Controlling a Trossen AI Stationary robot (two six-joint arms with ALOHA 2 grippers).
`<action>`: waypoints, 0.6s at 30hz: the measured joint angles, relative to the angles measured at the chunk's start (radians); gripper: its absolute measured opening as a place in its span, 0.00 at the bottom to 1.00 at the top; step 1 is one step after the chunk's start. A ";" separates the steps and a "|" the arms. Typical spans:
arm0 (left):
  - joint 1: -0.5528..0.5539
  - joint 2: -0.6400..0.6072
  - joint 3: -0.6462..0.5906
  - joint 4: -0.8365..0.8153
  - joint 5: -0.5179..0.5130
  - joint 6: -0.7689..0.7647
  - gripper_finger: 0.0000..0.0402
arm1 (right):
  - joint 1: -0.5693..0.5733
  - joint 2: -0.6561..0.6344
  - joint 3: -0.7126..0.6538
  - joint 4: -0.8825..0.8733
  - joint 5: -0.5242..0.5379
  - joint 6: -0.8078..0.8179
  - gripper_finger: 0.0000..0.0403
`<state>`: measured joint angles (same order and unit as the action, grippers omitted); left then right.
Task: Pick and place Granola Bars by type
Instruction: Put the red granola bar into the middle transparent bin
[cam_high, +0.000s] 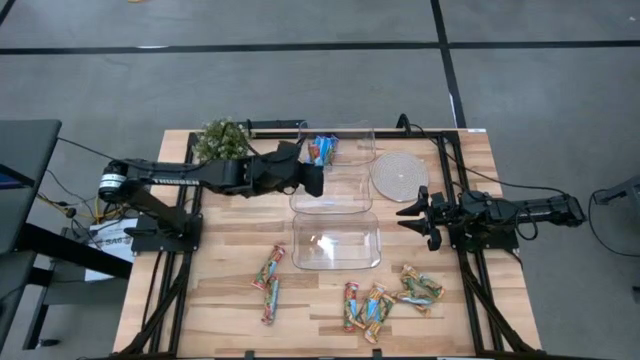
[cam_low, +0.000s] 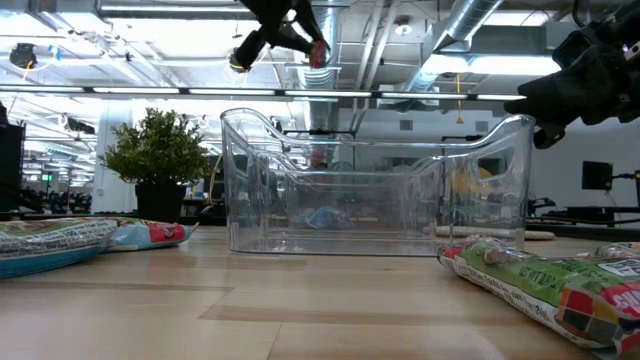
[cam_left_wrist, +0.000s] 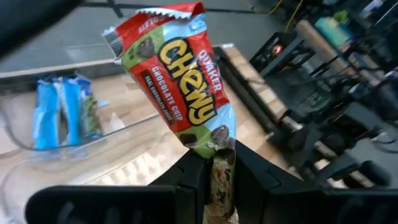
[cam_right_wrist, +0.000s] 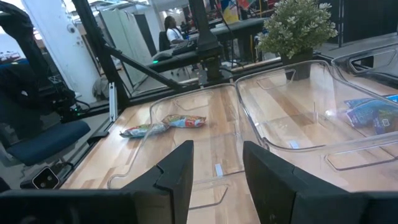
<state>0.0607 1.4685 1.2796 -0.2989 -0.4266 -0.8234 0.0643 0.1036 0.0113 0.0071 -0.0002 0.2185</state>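
Above the middle tub, the left gripper (cam_left_wrist: 217, 177) pinches a red Chewy bar (cam_left_wrist: 180, 74) by one end, long axis pointing away from the fingers, blue bars (cam_left_wrist: 62, 112) lying in the tub just beyond, while the right gripper (cam_right_wrist: 214, 165) waits half-open and empty by the near tub (cam_high: 336, 240)

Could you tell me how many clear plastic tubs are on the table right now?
3. The far tub sits at the back edge of the table with blue bars in it; the middle and near tubs sit in front of it, seemingly holding nothing.

Even bright overhead lighting; soft shadows; foreground blur in low view.
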 joint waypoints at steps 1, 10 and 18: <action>0.001 0.000 0.000 -0.012 0.005 0.000 0.13 | 0.000 0.000 0.000 0.000 0.000 0.000 0.33; 0.008 0.037 -0.001 -0.039 0.033 -0.020 0.13 | 0.000 0.000 0.000 0.000 0.000 0.000 0.33; 0.078 0.156 -0.002 -0.082 0.109 -0.130 0.13 | 0.000 0.000 0.000 0.000 0.000 0.000 0.33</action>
<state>0.1387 1.6242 1.2778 -0.3810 -0.3178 -0.9534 0.0640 0.1036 0.0112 0.0071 -0.0006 0.2185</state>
